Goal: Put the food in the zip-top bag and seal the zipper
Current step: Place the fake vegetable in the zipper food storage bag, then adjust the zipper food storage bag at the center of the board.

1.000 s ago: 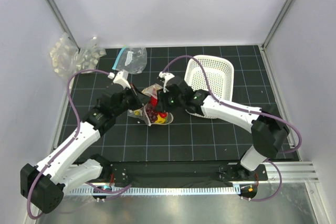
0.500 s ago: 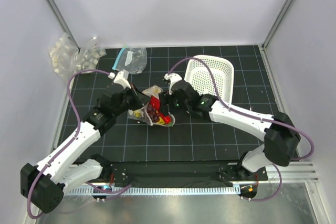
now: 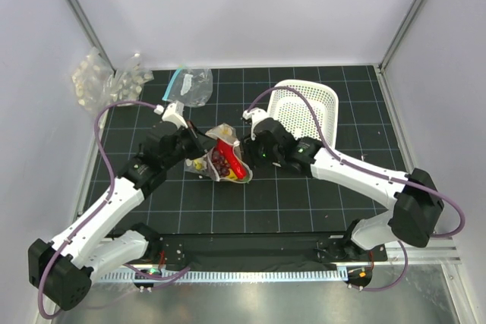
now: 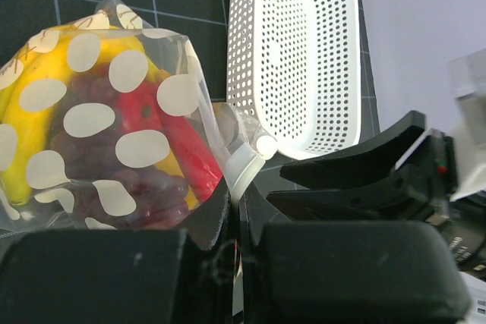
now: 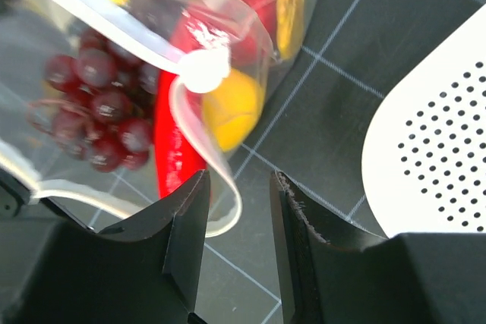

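Sealing step, judging by the load: bag [image 3: 222, 158] at centre of the overhead view, between the two arms, with banana [image 4: 17, 138], grapes [image 5: 99, 111], chili [image 5: 171, 157] and a round yellow fruit [image 5: 231, 108] inside. Just right of it, basket [image 3: 304, 108], none of the food seen in it.

At the bottom of its own view, left claw [image 4: 235, 202] pressed together on the bag's edge beside the pale rim. At bottom centre of its own view, right claw [image 5: 239, 187] partly spread, a loop of the zipper strip [image 5: 228, 196] hanging in the gap. Apparently not yet clamped, though contact with one jaw is hard to rule out. Mouth of the bag gaping, upper left of the right wrist view.

Next move, as a judgement: calls for closing on the strip near one end, both lips aligned between the pads, then sliding along the mouth against the left claw's hold. Risk of catching one lip only.

No round red fruit clearly separable from the chili. Lower part of the bag cut off in both wrist views. Far end of the zipper strip visible between the arms from overhead.
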